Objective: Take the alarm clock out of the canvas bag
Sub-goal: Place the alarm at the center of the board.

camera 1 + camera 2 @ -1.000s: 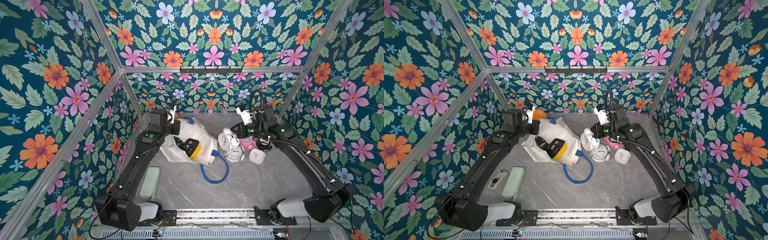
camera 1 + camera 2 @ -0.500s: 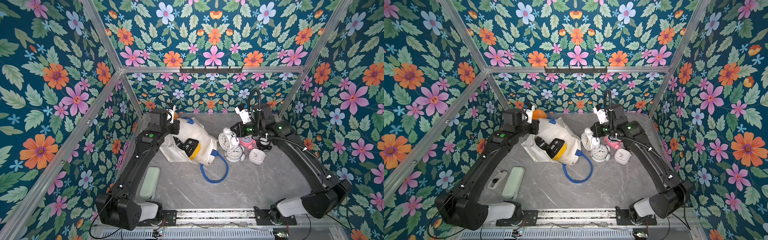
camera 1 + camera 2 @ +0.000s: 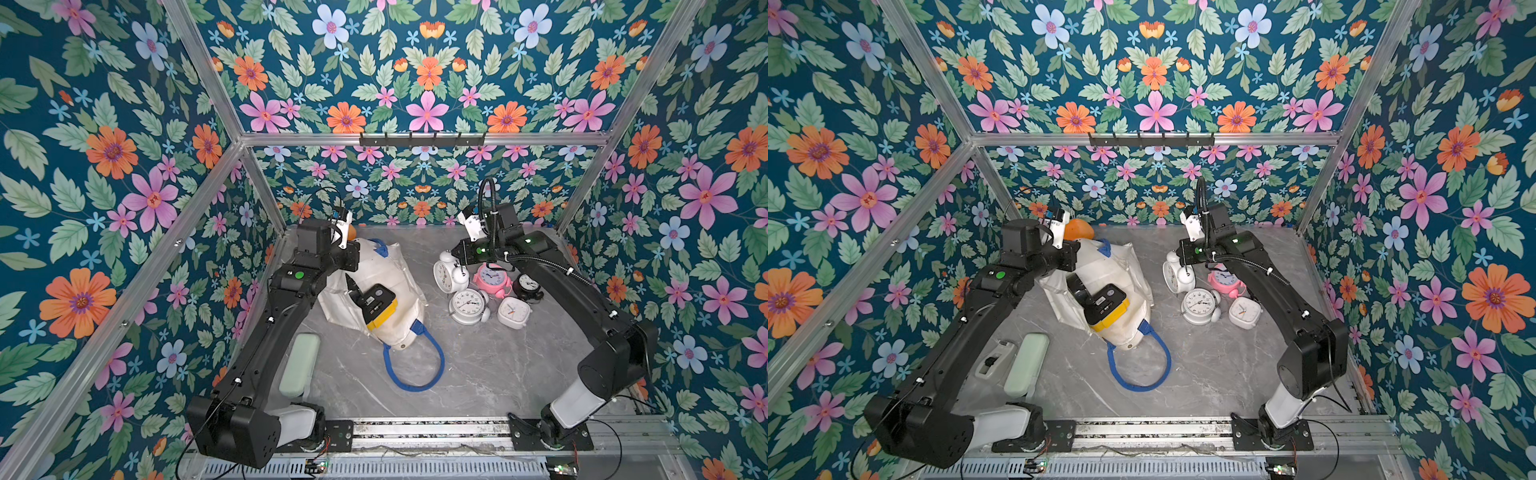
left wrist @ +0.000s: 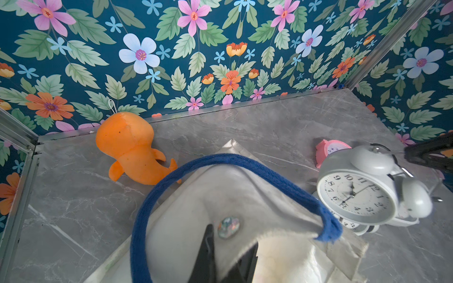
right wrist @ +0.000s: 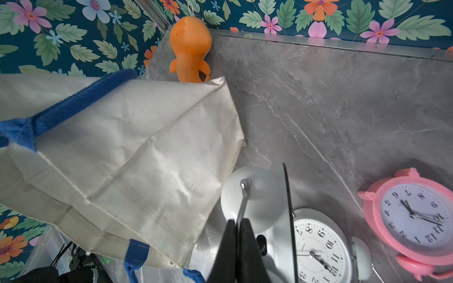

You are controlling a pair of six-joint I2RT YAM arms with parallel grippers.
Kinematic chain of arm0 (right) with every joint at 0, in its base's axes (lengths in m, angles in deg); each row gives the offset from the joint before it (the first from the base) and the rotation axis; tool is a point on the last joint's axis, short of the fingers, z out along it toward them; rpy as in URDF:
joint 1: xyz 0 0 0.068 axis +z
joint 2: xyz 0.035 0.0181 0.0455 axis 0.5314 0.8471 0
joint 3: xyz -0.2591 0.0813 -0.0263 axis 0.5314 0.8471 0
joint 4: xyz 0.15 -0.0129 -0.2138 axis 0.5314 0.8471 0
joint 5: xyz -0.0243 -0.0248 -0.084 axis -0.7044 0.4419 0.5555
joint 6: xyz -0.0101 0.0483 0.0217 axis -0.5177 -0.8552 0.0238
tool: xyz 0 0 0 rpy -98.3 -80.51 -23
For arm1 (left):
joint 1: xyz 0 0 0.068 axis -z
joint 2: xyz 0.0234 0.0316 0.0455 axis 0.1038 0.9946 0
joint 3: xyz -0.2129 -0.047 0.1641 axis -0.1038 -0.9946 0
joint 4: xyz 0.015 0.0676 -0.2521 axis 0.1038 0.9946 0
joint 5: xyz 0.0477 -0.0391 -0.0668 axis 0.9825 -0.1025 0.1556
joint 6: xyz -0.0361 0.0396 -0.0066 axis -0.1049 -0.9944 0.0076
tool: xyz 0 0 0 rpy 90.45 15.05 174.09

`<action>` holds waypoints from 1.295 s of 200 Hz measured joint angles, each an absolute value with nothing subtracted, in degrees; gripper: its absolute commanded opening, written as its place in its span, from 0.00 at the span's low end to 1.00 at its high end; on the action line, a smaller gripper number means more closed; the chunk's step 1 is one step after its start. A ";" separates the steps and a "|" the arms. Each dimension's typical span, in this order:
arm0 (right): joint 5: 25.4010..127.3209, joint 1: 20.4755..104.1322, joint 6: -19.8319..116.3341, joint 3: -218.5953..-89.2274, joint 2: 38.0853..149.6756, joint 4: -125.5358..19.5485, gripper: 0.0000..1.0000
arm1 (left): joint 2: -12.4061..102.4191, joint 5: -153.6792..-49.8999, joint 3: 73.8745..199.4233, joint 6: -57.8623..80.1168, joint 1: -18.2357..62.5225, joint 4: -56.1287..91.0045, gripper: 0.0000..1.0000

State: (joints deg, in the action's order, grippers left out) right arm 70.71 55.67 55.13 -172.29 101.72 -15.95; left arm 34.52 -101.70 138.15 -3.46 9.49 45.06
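R gripper [image 5: 237, 221] clamped on white alarm clock [image 4: 355, 196] wire handle, L gripper [image 4: 232, 236] pinching canvas bag [image 5: 137, 152] fabric, clock outside bag

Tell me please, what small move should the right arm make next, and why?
Probably lower the white alarm clock onto the table beside the pink clock. The right gripper is shut on its wire handle, and it hangs outside the canvas bag, so only setting it down seems left.

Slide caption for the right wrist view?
Right pincer shut on the thin handle of a white twin-bell alarm clock beside the blue-handled white canvas bag.
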 measured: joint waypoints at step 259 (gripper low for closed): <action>65.64 49.05 51.31 -179.07 122.25 -24.73 0.00 | 35.75 -103.38 138.07 -1.97 9.46 44.49 0.00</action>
State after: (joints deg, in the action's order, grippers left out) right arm 65.64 49.05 51.31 -179.07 122.25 -24.73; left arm 35.75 -103.38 138.07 -1.97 9.46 44.49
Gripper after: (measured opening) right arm 0.060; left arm 0.059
